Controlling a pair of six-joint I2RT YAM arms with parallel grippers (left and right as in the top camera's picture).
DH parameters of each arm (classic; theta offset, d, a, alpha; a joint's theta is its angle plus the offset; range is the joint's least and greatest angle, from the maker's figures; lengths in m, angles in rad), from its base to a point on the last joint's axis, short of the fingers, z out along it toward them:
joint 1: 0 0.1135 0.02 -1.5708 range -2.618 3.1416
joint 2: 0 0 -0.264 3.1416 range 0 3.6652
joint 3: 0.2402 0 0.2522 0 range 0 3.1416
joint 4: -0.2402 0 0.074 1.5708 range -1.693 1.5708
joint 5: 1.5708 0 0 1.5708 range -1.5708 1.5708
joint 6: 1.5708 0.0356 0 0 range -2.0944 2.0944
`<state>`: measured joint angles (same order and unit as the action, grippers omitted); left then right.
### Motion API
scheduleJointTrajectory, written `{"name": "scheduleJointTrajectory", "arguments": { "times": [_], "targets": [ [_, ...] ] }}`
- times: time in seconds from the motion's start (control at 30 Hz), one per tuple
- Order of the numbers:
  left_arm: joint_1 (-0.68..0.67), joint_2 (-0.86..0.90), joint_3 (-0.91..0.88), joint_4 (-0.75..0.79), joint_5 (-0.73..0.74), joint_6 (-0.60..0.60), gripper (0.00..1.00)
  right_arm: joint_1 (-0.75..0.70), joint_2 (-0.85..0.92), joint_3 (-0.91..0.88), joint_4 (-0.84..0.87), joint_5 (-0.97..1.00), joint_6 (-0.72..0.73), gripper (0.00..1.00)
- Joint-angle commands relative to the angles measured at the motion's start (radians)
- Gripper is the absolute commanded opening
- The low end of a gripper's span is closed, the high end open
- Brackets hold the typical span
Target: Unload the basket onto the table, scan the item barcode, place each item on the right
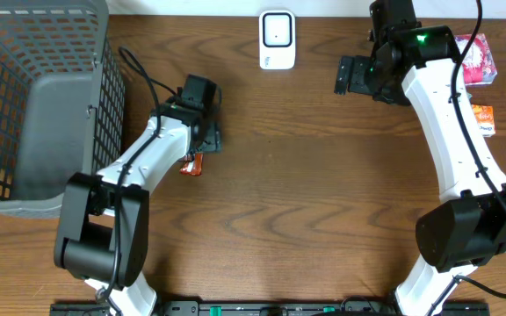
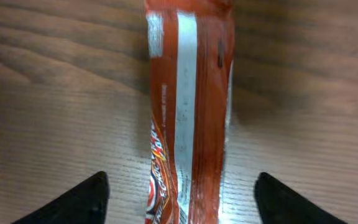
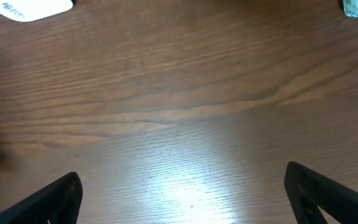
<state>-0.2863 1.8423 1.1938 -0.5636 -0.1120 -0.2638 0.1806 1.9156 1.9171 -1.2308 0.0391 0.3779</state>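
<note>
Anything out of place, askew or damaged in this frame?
Nothing stands out. The orange snack packet lies flat on the table, untouched, between the open jaws of the left gripper; the scanner sits square at the far edge.

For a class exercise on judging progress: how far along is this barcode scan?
Done: nothing visible. In hand: left gripper straddles the orange snack packet on the table, jaws apart, not gripping. Left: grasp it, present it to the white scanner. The right gripper hovers open.
</note>
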Motion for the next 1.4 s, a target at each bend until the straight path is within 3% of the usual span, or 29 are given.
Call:
{"name": "scheduleJointTrajectory", "arguments": {
  "times": [0.0,0.07,0.2,0.3,0.33,0.63,0.67,0.73,0.8,0.9,1.17,1.37],
  "targets": [
    [-0.003,0.041,-0.037,0.03,0.007,0.001,0.71,0.002,0.004,-0.007,0.0,0.012,-0.012,0.99],
    [-0.004,0.061,-0.051,0.051,0.033,0.001,0.64,0.002,0.004,-0.007,0.0,0.011,-0.012,0.99],
    [-0.018,0.091,-0.06,0.058,0.05,0.0,0.24,0.002,0.004,-0.007,0.0,0.012,-0.012,0.99],
    [-0.037,0.093,-0.06,0.053,0.086,0.0,0.19,0.002,0.004,-0.007,0.0,0.012,-0.012,0.99],
    [-0.047,0.09,-0.059,0.052,0.114,0.0,0.13,0.002,0.004,-0.007,0.0,0.012,-0.012,0.99],
    [-0.203,0.001,-0.055,0.044,0.269,-0.017,0.12,0.003,0.004,-0.007,0.0,0.012,-0.012,0.99],
    [-0.225,-0.019,-0.055,0.043,0.269,-0.037,0.14,0.003,0.004,-0.007,0.0,0.012,-0.012,0.99],
    [-0.258,-0.053,-0.055,0.048,0.269,-0.046,0.46,0.003,0.004,-0.007,0.0,0.012,-0.012,0.99],
    [-0.278,-0.087,-0.055,0.055,0.246,-0.045,0.71,0.003,0.004,-0.007,0.0,0.011,-0.012,0.99],
    [-0.277,-0.141,-0.054,0.053,0.177,-0.045,0.94,0.003,0.004,-0.007,0.0,0.011,-0.012,0.99],
    [-0.166,-0.309,-0.054,0.01,0.053,-0.045,0.97,0.003,0.004,-0.007,0.0,0.012,-0.012,0.99],
    [-0.075,-0.309,-0.059,-0.119,-0.082,-0.045,0.98,0.003,0.004,-0.007,0.0,0.012,-0.012,0.99]
  ]
}}
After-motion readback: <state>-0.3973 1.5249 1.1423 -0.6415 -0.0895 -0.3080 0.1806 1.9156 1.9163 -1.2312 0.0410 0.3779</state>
